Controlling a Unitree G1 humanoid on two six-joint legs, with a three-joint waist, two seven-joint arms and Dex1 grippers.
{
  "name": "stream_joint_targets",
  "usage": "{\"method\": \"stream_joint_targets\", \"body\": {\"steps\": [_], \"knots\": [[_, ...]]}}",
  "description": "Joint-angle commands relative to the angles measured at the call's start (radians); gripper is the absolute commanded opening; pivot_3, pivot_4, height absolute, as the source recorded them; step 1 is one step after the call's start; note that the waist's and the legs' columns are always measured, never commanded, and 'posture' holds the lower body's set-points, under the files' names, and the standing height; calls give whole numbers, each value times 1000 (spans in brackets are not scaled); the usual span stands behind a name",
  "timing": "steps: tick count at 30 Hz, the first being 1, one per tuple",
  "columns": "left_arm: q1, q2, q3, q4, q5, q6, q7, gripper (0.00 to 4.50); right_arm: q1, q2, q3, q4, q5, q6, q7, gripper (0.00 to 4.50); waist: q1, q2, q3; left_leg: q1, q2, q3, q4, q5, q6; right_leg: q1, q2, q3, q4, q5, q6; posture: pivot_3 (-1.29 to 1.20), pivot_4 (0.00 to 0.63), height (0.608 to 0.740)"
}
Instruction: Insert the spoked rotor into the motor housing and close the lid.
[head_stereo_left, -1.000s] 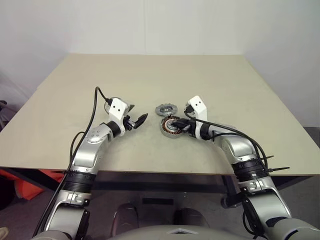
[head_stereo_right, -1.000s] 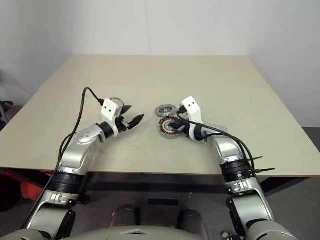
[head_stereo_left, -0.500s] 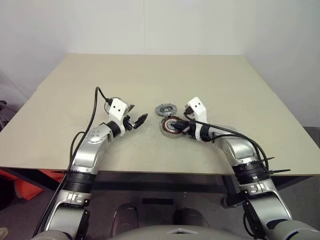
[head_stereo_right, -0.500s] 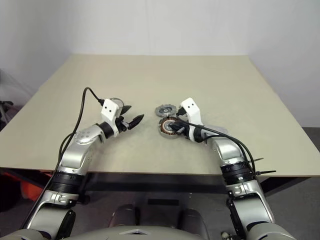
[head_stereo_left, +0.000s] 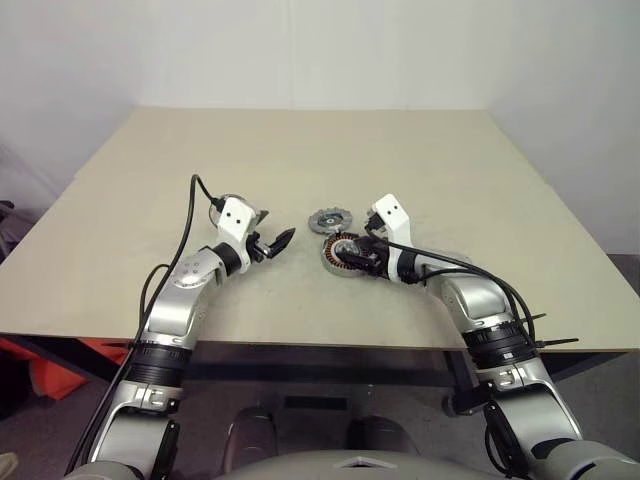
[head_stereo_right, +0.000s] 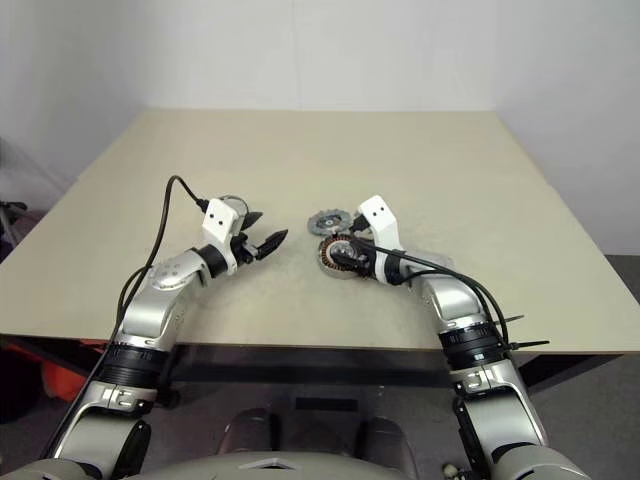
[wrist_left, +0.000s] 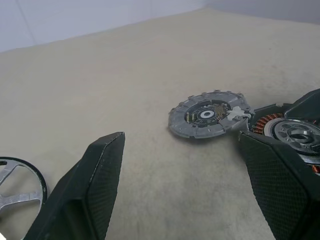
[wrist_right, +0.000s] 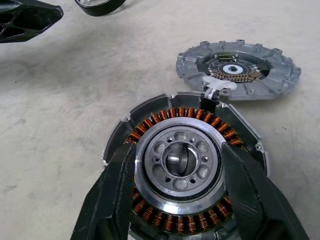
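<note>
The housing (wrist_right: 116, 137) lies flat on the table (head_stereo_left: 300, 150), open side up. Inside it sit a ring of copper windings (wrist_right: 187, 112) and, at the middle, a silver hub (wrist_right: 176, 159).

The lid (wrist_right: 239, 76), a grey toothed disc with a small circuit board in its recess, lies flat just behind the housing. A white tab (wrist_right: 216, 85) on the lid's near edge meets the housing's rim.

The rotor (wrist_left: 15, 199) lies on the table well to the left of the housing, outside it, just behind the left gripper (head_stereo_left: 272, 228). It is only partly in view: a dark rim with pale spokes.

The right gripper (wrist_right: 178, 152) hangs over the housing, tilted down, its fingers (wrist_right: 117, 195) apart. One stands on each side of the hub, above the windings. Whether they touch the hub or the windings is hard to tell.

The left gripper is left of the housing, apart from it, pointing towards it. Its fingers (wrist_left: 95, 180) are spread wide and hold nothing.
</note>
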Motion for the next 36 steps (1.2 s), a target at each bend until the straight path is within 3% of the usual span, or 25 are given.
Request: {"method": "stream_joint_targets", "body": {"steps": [1, 3, 6, 13, 30, 36], "knots": [[-10, 2, 6, -15, 0, -19, 2, 3834, -18, -7, -24, -47, 12, -4, -2, 3057, 0, 0, 0, 0, 0, 0, 0, 0, 0, 0, 0, 0, 0, 0, 0, 0, 0, 740], [-10, 1, 5, -14, 1, -19, 2, 3834, -20, -2, -32, -48, 21, 0, -6, 3057, 0, 0, 0, 0, 0, 0, 0, 0, 0, 0, 0, 0, 0, 0, 0, 0, 0, 740], [-9, 0, 5, -14, 1, -19, 2, 3834, -24, 3, -41, -46, 28, 0, -11, 2438, 0, 0, 0, 0, 0, 0, 0, 0, 0, 0, 0, 0, 0, 0, 0, 0, 0, 740], [-6, 0, 4, -13, 3, -19, 3, 3834, -27, 3, -43, -45, 28, -1, -15, 21, 0, 0, 0, 0, 0, 0, 0, 0, 0, 0, 0, 0, 0, 0, 0, 0, 0, 740], [-7, 3, 8, -11, 5, -19, 3, 3834, 5, 32, 4, -51, 9, 14, -28, 21, -1, 0, 0, 0, 0, 0, 0, 0, 0, 0, 0, 0, 0, 0, 0, 0, 0, 740], [-7, 4, 8, -11, 5, -18, 3, 3834, -33, 12, -38, -105, 26, 48, -44, 21, -1, 0, 0, 0, 0, 0, 0, 0, 0, 0, 0, 0, 0, 0, 0, 0, 0, 740]]}}
